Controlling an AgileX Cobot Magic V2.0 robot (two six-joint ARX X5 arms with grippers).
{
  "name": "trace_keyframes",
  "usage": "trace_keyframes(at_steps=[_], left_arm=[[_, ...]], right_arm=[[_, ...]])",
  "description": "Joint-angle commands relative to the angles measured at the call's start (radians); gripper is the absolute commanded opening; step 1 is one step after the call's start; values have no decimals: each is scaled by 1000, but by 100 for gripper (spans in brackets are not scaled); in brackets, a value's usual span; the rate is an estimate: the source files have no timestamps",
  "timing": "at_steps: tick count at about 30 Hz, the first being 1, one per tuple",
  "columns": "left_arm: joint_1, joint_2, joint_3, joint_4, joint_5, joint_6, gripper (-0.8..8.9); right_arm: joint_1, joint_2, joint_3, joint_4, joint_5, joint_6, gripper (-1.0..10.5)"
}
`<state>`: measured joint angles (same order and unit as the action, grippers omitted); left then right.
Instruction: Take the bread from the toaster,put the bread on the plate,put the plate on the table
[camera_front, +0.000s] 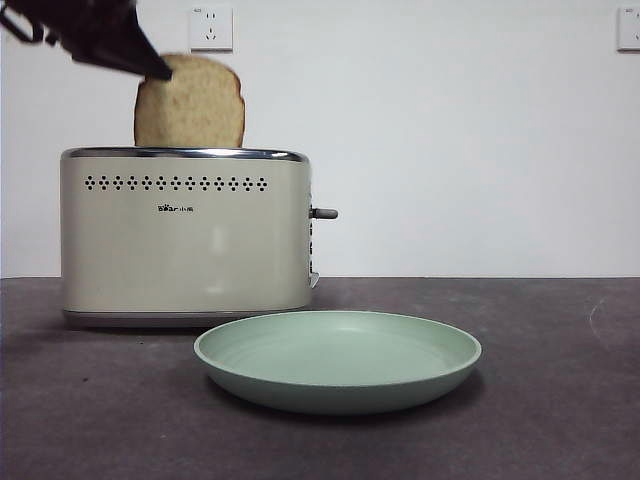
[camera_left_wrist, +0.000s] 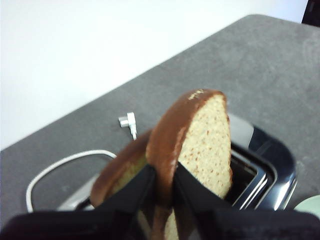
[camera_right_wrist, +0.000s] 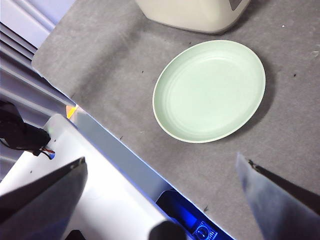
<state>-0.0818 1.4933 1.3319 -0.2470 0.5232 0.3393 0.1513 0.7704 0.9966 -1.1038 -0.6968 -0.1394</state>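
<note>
The cream toaster (camera_front: 185, 240) stands at the left of the table (camera_front: 560, 400). The bread (camera_front: 195, 105) rises upright above its chrome top. My left gripper (camera_front: 160, 70) comes in from the upper left and is shut on the slice's brown crust edge. In the left wrist view the jaws (camera_left_wrist: 164, 172) pinch the bread (camera_left_wrist: 207, 145) over the open slot of the toaster (camera_left_wrist: 270, 160). The mint-green plate (camera_front: 340, 400) lies flat on the table in front of the toaster. My right gripper (camera_right_wrist: 161, 165) hangs open and empty high above the table's near edge.
A second, darker slice (camera_left_wrist: 120, 170) sits in the other slot behind the held one. A white cable (camera_left_wrist: 65, 162) and its plug (camera_left_wrist: 129, 121) lie on the table behind the toaster. The grey lever (camera_front: 325, 213) sticks out on the toaster's right side. The table's edge (camera_right_wrist: 75, 100) runs under the right arm.
</note>
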Motion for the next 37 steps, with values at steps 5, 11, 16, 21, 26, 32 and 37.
trace_keyframes(at_steps=[5, 11, 16, 21, 26, 32, 37], left_arm=[[-3, -18, 176, -195, 7, -6, -8], [-3, -107, 245, -268, 25, -98, -8], [-3, -216, 245, -328, 142, -217, -8], [-35, -300, 245, -503, 151, -200, -6], [-73, -367, 245, -690, 149, -116, -5], [-135, -488, 148, -741, 100, -111, -5], [-141, -613, -24, -726, 88, -144, -5]], right_arm=[[2, 2, -2, 2, 51, -7, 505], [2, 23, -2, 4, 78, -7, 505], [2, 63, -2, 37, 77, -6, 505], [2, 113, -2, 80, 77, -3, 505], [2, 171, -2, 134, 77, 13, 505], [4, 274, -2, 193, 78, 19, 505], [45, 393, -2, 224, 141, 19, 505]])
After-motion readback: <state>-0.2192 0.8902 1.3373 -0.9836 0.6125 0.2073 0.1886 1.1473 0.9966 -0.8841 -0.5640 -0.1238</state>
